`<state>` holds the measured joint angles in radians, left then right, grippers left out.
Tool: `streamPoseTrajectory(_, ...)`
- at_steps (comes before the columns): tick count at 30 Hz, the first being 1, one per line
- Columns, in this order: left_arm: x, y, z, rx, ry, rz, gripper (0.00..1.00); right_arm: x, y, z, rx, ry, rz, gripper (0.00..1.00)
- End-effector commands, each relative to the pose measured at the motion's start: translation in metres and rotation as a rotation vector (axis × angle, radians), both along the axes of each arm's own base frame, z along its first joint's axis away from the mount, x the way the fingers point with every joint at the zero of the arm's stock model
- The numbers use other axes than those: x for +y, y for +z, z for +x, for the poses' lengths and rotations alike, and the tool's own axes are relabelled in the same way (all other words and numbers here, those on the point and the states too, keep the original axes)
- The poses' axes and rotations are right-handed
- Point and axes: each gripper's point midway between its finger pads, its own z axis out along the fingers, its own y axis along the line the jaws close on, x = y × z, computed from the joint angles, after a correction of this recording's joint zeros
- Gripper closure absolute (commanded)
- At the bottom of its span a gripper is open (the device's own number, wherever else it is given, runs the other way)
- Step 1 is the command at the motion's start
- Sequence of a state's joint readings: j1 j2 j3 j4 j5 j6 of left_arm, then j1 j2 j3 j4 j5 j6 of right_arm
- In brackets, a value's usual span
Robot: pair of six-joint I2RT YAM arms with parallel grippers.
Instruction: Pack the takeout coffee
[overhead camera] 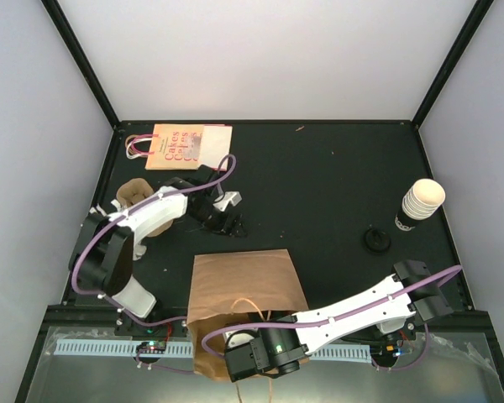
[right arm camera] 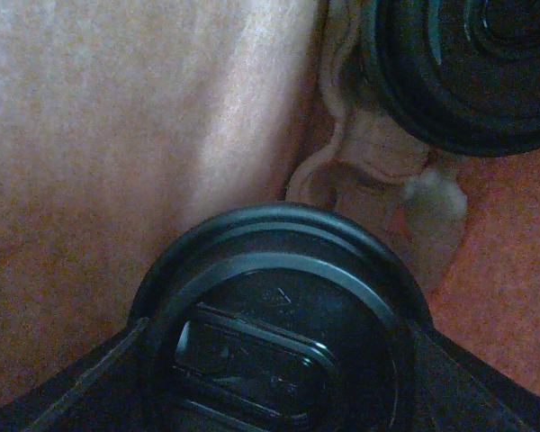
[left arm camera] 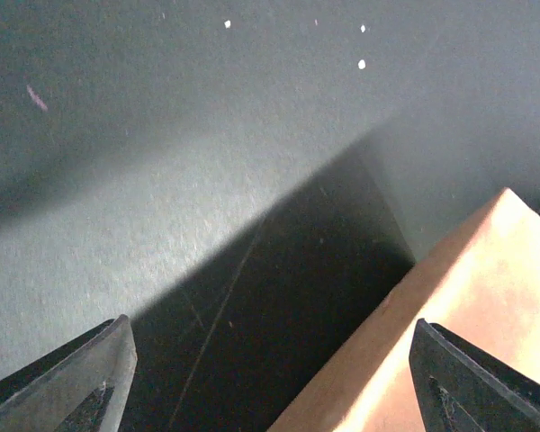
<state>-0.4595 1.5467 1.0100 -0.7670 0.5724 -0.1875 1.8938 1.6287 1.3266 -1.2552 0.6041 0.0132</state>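
The brown paper bag (overhead camera: 244, 281) lies on the black table with its mouth toward the near edge. My right gripper (overhead camera: 244, 359) reaches into that mouth. In the right wrist view, the right gripper (right arm camera: 274, 360) is shut on the takeout coffee (right arm camera: 279, 306), with a finger pressed on each side of its round black lid and the bag's inner wall (right arm camera: 117, 135) behind it. A second black lid (right arm camera: 459, 72) shows at the upper right inside the bag. My left gripper (overhead camera: 227, 222) hovers open just beyond the bag's far end. In its own view the left gripper (left arm camera: 272, 333) holds nothing, and the bag's corner (left arm camera: 468, 306) is at its right.
A stack of lidless cream cups (overhead camera: 422, 201) stands at the right, with a loose black lid (overhead camera: 375, 241) beside it. A pink printed paper bag (overhead camera: 181, 144) lies at the back left. A brown pulp tray (overhead camera: 134, 195) sits under the left arm.
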Motion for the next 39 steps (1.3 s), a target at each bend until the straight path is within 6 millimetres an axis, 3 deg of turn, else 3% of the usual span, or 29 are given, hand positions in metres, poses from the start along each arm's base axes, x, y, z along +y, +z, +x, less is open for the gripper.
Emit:
streamPoseTrajectory(1,-0.015,0.005,0.019,-0.02,-0.045,-0.024,0.15,0.01,0.006,0.004,-0.024,0.006,0.06,0.44)
streamPoseTrajectory(6,-0.023,0.01,0.028,-0.025,-0.049,-0.054,0.15,0.006,0.007,0.01,-0.046,-0.002,0.074,0.43)
streamPoseTrajectory(15,-0.021,0.01,0.03,-0.043,-0.063,-0.033,0.16,0.005,0.014,0.018,-0.064,-0.018,0.103,0.43)
streamPoseTrajectory(22,-0.006,0.035,0.057,-0.157,0.006,0.022,0.09,0.002,0.013,0.02,-0.058,-0.025,0.108,0.44)
streamPoseTrajectory(26,-0.004,0.033,0.065,-0.162,0.024,0.039,0.1,0.0,0.012,0.022,-0.06,-0.029,0.11,0.43)
streamPoseTrajectory(30,-0.009,0.013,0.064,-0.081,0.016,0.039,0.23,0.001,0.014,0.024,-0.06,-0.034,0.127,0.44)
streamPoseTrajectory(39,-0.01,-0.017,0.076,-0.019,0.043,0.089,0.73,0.004,0.022,0.029,-0.067,-0.043,0.165,0.43)
